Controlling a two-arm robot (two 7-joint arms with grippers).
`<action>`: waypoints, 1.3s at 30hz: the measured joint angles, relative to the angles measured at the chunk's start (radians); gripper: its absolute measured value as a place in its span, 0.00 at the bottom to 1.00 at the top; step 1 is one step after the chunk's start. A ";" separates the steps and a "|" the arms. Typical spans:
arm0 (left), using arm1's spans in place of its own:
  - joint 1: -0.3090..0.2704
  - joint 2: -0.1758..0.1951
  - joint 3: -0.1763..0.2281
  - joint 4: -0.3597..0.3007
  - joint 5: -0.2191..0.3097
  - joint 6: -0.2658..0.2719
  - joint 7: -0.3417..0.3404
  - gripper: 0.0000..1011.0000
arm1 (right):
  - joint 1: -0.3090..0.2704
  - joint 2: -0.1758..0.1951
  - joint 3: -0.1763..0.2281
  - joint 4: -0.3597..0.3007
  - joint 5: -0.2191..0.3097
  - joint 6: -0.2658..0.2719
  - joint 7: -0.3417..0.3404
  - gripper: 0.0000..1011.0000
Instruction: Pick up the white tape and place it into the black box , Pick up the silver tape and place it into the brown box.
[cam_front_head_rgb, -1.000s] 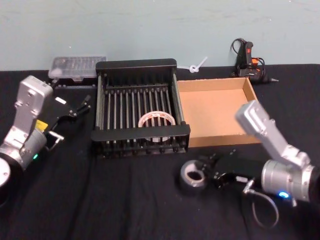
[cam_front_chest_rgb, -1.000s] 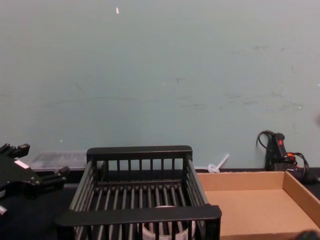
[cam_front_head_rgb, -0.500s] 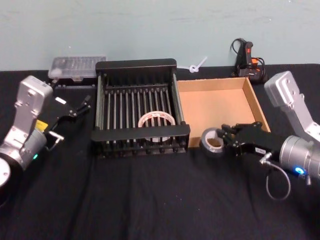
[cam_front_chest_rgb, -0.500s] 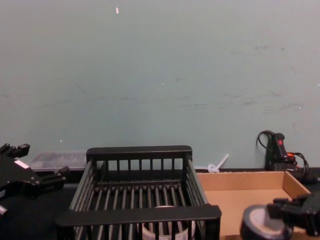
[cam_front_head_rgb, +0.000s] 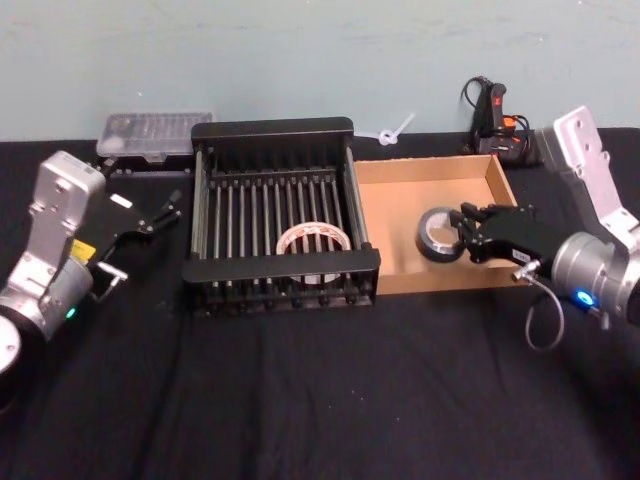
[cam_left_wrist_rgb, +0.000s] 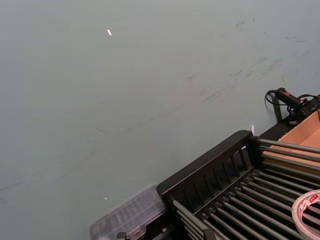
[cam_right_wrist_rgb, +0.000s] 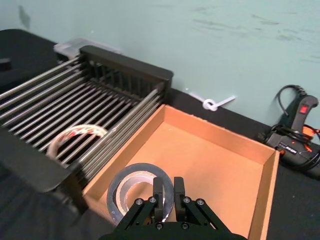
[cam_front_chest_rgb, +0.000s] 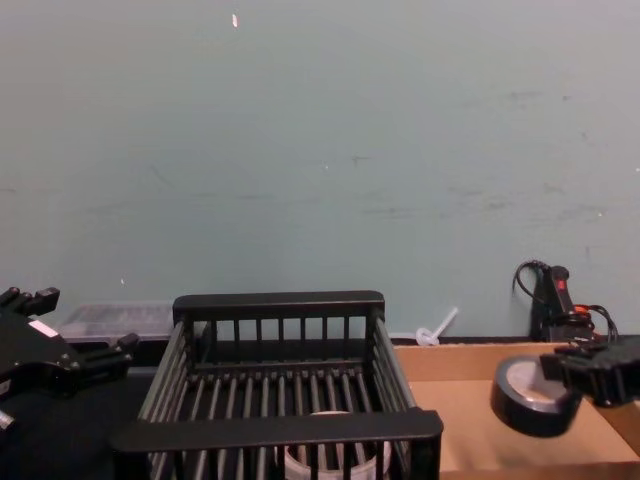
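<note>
The tablecloth (cam_front_head_rgb: 300, 400) across the lower frame is matt black cloth. At centre, the black box (cam_front_head_rgb: 272, 130) looks like matt plastic at its flat rims, with smooth bars catching a faint sheen. Inside it the white tape (cam_front_head_rgb: 313, 242) is glossy, pale and slightly see-through. Right of centre, the brown box (cam_front_head_rgb: 400, 200) is plain matt cardboard. The silver tape (cam_front_head_rgb: 437, 235) has a dull, dark metallic sheen and a lighter core. The wall (cam_front_head_rgb: 300, 50) along the top is matt, scuffed paint.
</note>
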 joint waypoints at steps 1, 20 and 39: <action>0.000 0.000 0.000 0.000 0.000 0.000 0.000 0.99 | 0.013 -0.015 0.000 0.020 -0.006 -0.002 -0.005 0.13; 0.000 0.000 0.000 0.000 0.000 0.000 0.000 0.99 | 0.135 -0.138 0.017 0.234 -0.067 -0.011 -0.043 0.13; 0.000 0.000 0.000 0.000 0.000 0.000 0.000 0.99 | 0.139 -0.144 0.020 0.241 -0.073 -0.008 -0.045 0.13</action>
